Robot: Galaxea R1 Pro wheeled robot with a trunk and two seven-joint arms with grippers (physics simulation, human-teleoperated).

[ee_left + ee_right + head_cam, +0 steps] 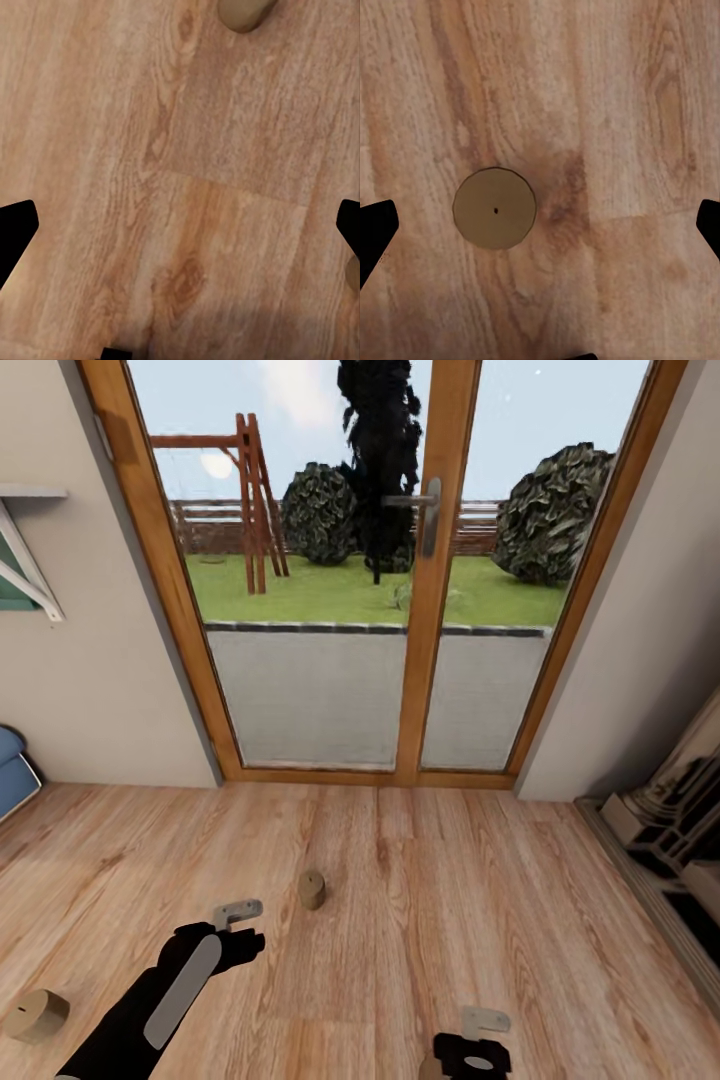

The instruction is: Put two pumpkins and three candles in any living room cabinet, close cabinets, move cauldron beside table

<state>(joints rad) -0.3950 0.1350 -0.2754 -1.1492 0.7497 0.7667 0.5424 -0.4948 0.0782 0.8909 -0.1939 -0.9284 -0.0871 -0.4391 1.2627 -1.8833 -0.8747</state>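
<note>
Fingers of the right gripper (540, 225) are seen spread wide at the edges of the right wrist view, with nothing held between them. A candle (495, 208) is seen end-on directly below, standing upright on the wooden floor (607, 112), so its long axis runs along the line of approach; it lies slightly off centre, nearer one finger. The right arm is judged nearest and is pointed straight down over it. The left gripper (238, 912) is likewise open and empty, its arm stretched forward and low. A second candle (312, 889) stands just ahead of it, and a third (36, 1015) stands upright on the floor to its left. A glass door (330, 560) is faced.
</note>
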